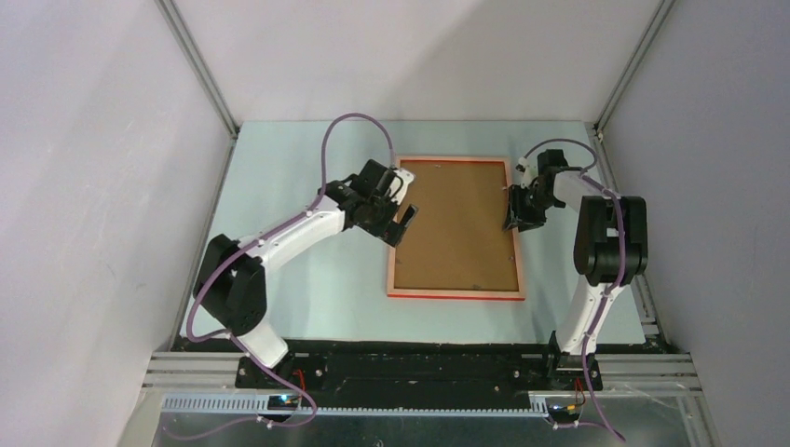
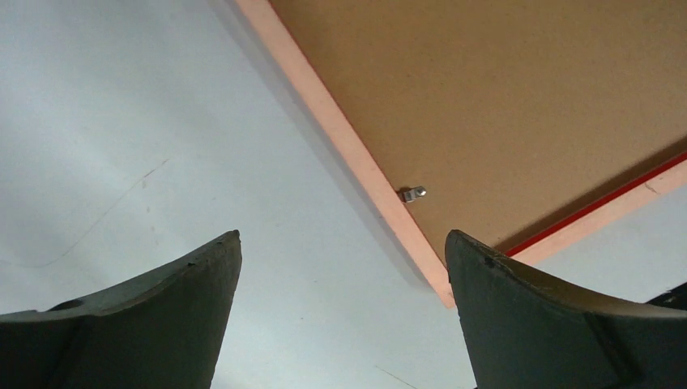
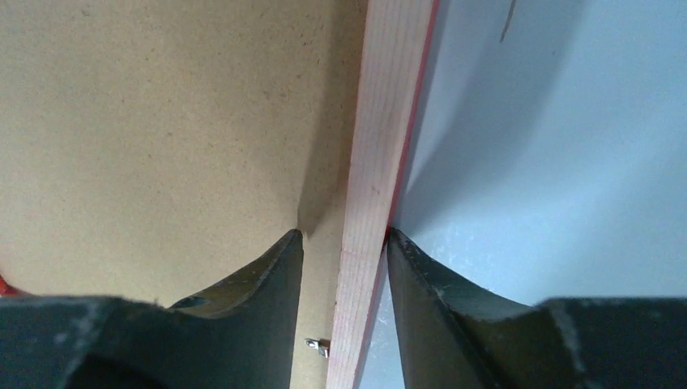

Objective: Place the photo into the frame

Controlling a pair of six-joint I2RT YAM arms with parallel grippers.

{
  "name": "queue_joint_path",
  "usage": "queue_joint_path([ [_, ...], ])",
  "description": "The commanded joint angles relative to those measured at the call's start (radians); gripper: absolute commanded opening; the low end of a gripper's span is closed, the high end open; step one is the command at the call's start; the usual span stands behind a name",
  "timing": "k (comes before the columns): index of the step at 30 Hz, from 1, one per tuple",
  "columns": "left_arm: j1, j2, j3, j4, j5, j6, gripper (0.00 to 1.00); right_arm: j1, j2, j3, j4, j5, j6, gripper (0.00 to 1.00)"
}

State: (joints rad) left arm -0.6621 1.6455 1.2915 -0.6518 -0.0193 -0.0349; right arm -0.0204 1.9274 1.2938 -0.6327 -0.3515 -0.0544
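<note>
Two grippers flanked the frame point(image 1: 455, 294), its length running front to back: left gripper point(image 2: 344, 239) wide beside it, right gripper point(image 3: 345, 233) loosely straddling its right rail.

The frame point(image 1: 455, 294) lies face down midway between the table's point(image 1: 307, 279) far and near edges, so its red front is hidden but for a thin line at the rim. The brown backing board point(image 1: 456, 223) covers whatever sits inside. From above, the left gripper point(image 1: 406, 200) masks part of the left rail. In both wrist views the frame runs off the picture's edges. A metal clip point(image 2: 414, 194) is small but plain to make out.
</note>
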Motion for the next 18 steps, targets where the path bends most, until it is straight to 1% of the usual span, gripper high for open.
queue_joint_path([
  [1, 0.048, -0.058, 0.025, 0.018, 0.009, 0.057, 1.0, 0.014, 0.058, 0.075, 0.004, 0.077, -0.03, 0.44],
  [3, 0.067, -0.068, 0.022, 0.017, 0.01, 0.074, 1.0, 0.014, 0.078, 0.099, -0.008, 0.084, -0.038, 0.34],
  [4, 0.081, -0.071, 0.021, 0.017, 0.011, 0.077, 1.0, 0.014, 0.082, 0.107, -0.01, 0.086, -0.047, 0.32],
  [5, 0.088, -0.08, 0.018, 0.017, 0.011, 0.085, 1.0, 0.014, 0.089, 0.123, -0.018, 0.089, -0.052, 0.26],
  [6, 0.104, -0.084, 0.016, 0.017, 0.012, 0.089, 0.99, 0.014, 0.094, 0.134, -0.023, 0.091, -0.064, 0.23],
  [7, 0.122, -0.092, 0.012, 0.017, 0.025, 0.094, 1.0, 0.015, 0.105, 0.161, -0.038, 0.091, -0.072, 0.18],
  [11, 0.182, -0.116, 0.002, 0.017, 0.068, 0.099, 1.0, 0.015, 0.144, 0.262, -0.099, 0.067, -0.144, 0.04],
  [13, 0.212, -0.127, -0.005, 0.018, 0.08, 0.103, 1.0, 0.018, 0.176, 0.328, -0.149, 0.056, -0.201, 0.0],
  [18, 0.266, -0.15, -0.024, 0.016, 0.087, 0.121, 1.0, 0.032, 0.262, 0.508, -0.289, 0.057, -0.389, 0.0],
])
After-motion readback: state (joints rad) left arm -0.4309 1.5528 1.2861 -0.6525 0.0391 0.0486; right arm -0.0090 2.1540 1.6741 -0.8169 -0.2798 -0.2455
